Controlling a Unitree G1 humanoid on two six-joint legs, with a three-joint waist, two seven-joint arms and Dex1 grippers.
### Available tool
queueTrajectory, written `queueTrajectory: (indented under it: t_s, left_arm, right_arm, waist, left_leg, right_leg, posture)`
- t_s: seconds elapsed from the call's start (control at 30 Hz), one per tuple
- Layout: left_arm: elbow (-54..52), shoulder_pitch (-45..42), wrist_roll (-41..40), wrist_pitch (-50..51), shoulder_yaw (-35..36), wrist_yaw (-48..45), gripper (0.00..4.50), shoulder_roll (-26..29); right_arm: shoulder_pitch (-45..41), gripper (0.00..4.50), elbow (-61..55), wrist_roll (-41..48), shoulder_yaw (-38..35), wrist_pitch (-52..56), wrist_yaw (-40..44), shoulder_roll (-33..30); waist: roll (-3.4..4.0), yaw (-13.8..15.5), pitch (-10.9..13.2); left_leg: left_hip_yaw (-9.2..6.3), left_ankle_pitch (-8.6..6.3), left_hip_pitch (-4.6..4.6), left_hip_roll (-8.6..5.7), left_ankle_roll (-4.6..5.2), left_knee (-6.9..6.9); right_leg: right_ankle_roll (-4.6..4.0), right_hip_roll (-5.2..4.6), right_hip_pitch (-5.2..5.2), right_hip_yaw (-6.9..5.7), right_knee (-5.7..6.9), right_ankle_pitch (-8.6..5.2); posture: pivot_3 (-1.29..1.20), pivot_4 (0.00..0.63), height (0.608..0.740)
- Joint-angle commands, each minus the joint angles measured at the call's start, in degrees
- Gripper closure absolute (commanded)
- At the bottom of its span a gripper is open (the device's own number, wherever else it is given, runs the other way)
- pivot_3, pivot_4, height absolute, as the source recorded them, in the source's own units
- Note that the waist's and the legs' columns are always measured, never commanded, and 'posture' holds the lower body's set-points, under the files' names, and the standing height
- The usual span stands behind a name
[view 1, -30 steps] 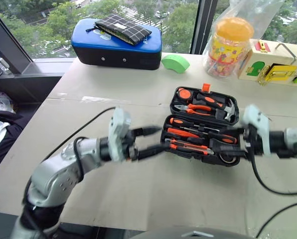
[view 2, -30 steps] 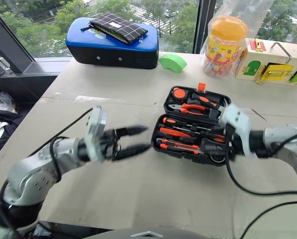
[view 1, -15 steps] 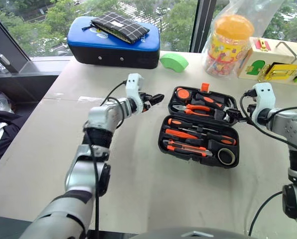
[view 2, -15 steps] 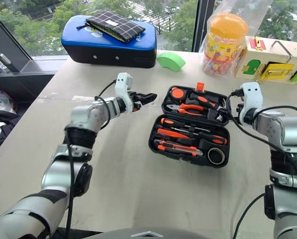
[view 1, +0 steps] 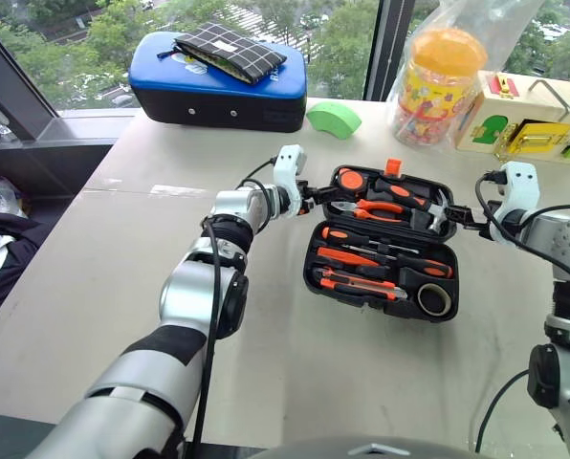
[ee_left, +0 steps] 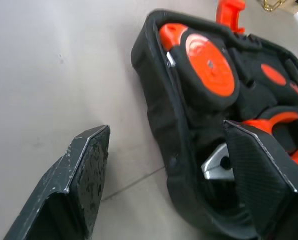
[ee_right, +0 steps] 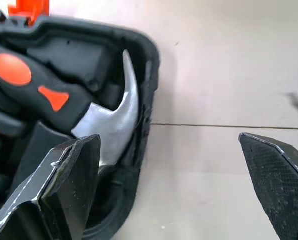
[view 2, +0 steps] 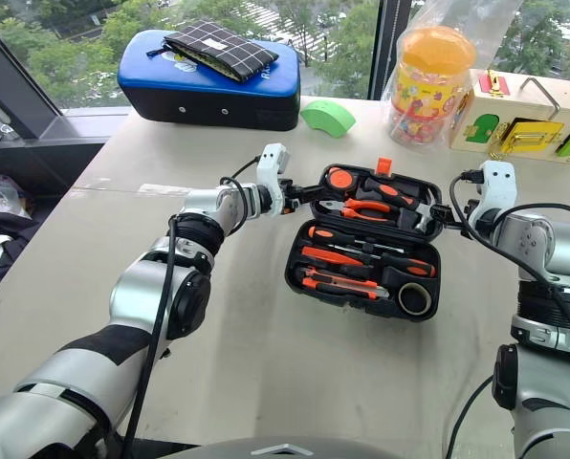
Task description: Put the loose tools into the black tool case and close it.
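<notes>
beige table [view 1: 266, 363] beside daylit window [view 1: 94, 57]

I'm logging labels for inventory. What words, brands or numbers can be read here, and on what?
None can be read.
Blue-topped case: a small print beside the checked pouch, too small to read.
Yellow jar: colourful printing, too blurred to read.
Black tool case: no lettering visible.

Moulded black plastic clamshell tool case [view 1: 385, 245]: black shell, orange latch tab [view 1: 394, 167] at far edge. Inside: slim screwdrivers with black-and-orange handles [view 1: 381, 262], orange-and-black utility knife [view 1: 360, 283], orange-handled pliers [view 1: 381, 206], silver hammer head [ee_right: 116, 125]. Pale beige tabletop [view 1: 122, 287]. Larger case with glossy blue top and black base [view 1: 223, 86] carries a black pouch with a white grid pattern [view 1: 235, 53]. Light green wedge-shaped block [view 1: 336, 119]. Clear jar with orange-yellow lid [view 1: 448, 81].
</notes>
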Motion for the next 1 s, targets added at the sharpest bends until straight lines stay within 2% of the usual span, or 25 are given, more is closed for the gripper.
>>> queueTrajectory:
  t_s: [0.03, 0.1, 0.17, 0.3, 0.4, 0.47, 0.63, 0.8, 0.9, 1.0]
  left_arm:
    - [1.29, -1.59, 0.83, 0.22, 2.09, 0.42, 0.86, -0.28]
    - [2.34, -2.04, 0.22, 0.64, 3.77, 0.96, 0.86, -0.73]
    - [3.19, -2.32, 0.05, 1.09, 4.86, 0.83, 1.39, -1.11]
    - [4.12, -2.6, 0.3, 2.19, 6.6, 0.35, 3.0, -1.45]
    - [3.0, -2.26, 0.23, 2.83, 7.22, -2.59, 4.47, -1.03]
    - [0.43, -1.26, 0.27, 1.58, 6.88, -5.87, 4.5, -0.67]
    - [-12.05, 3.98, 1.92, -10.84, 4.46, -11.32, 4.5, -0.1]
    - [-22.95, 11.22, 6.05, -25.88, 1.15, -13.19, 4.5, 1.87]
    - [-29.44, 19.87, 10.39, -38.67, -2.41, -15.37, 4.5, 5.2]
    - [-32.82, 27.43, 14.09, -48.33, -4.42, -15.85, 4.5, 8.88]
  right_arm:
    - [-0.54, 0.01, 1.96, -0.28, -1.19, -1.21, -0.37, 1.13]
    - [-1.69, 0.01, 5.63, -0.94, -0.8, -3.32, -0.25, 1.95]
    - [-2.6, 0.52, 8.99, -2.14, 1.23, -5.65, 0.75, 1.87]
    - [-3.87, 2.12, 14.11, -2.98, 2.07, -8.63, 1.79, 1.87]
    - [-2.61, 3.67, 12.64, -2.19, 2.49, -9.71, 4.08, 0.95]
    - [-0.84, 4.44, 8.7, -0.44, 2.46, -10.31, 6.9, 0.72]
    - [1.5, 4.44, -2.74, -0.9, 5.42, -21.77, 12.19, 0.8]
    - [1.1, 4.44, -10.0, -2.97, 8.44, -29.38, 13.75, 0.9]
    - [7.91, 4.44, -17.19, -5.57, 10.88, -35.44, 16.65, -1.36]
    - [17.87, 4.44, -24.81, -5.87, 9.89, -38.18, 17.85, -2.74]
  waist:
    - [0.0, -0.33, 0.0]
    - [0.0, -0.64, 0.0]
    - [0.0, -1.04, 0.0]
    - [-0.01, -1.17, 0.0]
    - [-0.02, -0.88, -0.02]
    - [-0.02, -0.81, -0.02]
    - [0.06, -1.01, 0.04]
    - [0.09, -1.54, 0.06]
    - [0.09, -1.33, 0.04]
    - [-0.01, -0.58, -0.09]
  left_leg:
    - [0.0, 0.0, 0.01, 0.0, 0.0, 0.0]
    - [0.0, 0.0, 0.03, 0.0, 0.0, 0.01]
    - [0.0, 0.0, 0.03, 0.0, 0.0, 0.04]
    - [0.01, 0.0, 0.1, 0.0, 0.0, 0.15]
    - [-0.08, 0.0, 0.13, -0.01, 0.0, 0.22]
    - [-0.09, 0.0, 0.09, -0.02, -0.01, 0.26]
    - [-0.09, 0.01, 0.01, -0.04, -0.04, 0.19]
    - [0.02, 0.46, -0.22, 0.03, -0.75, -0.24]
    - [0.08, 0.47, -0.03, 0.03, -0.77, -0.44]
    - [0.17, 0.37, 0.03, 0.0, -0.63, -0.52]
  right_leg:
    - [0.0, 0.0, 0.0, 0.0, 0.03, 0.0]
    - [0.0, 0.0, 0.0, 0.0, 0.08, 0.0]
    - [0.0, 0.0, 0.0, 0.0, 0.11, 0.0]
    - [0.01, 0.0, 0.02, 0.01, 0.29, 0.0]
    - [0.01, 0.0, 0.06, -0.02, 0.42, -0.01]
    - [0.01, -0.01, 0.08, -0.02, 0.43, -0.01]
    - [0.01, -0.01, -0.07, 0.01, 0.66, -0.01]
    - [0.01, 0.01, -0.64, 0.26, 0.66, 0.0]
    - [0.0, 0.03, -0.63, 0.46, 0.65, 0.0]
    - [0.0, 0.02, -0.57, 0.45, 0.62, 0.0]
  posture:
    - [0.0, 0.15, 0.74]
    - [0.0, 0.15, 0.74]
    - [0.0, 0.15, 0.74]
    - [0.0, 0.15, 0.74]
    - [0.0, 0.15, 0.74]
    - [0.0, 0.15, 0.74]
    - [0.0, 0.15, 0.74]
    - [0.0, 0.15, 0.74]
    - [0.0, 0.15, 0.74]
    - [0.0, 0.15, 0.74]
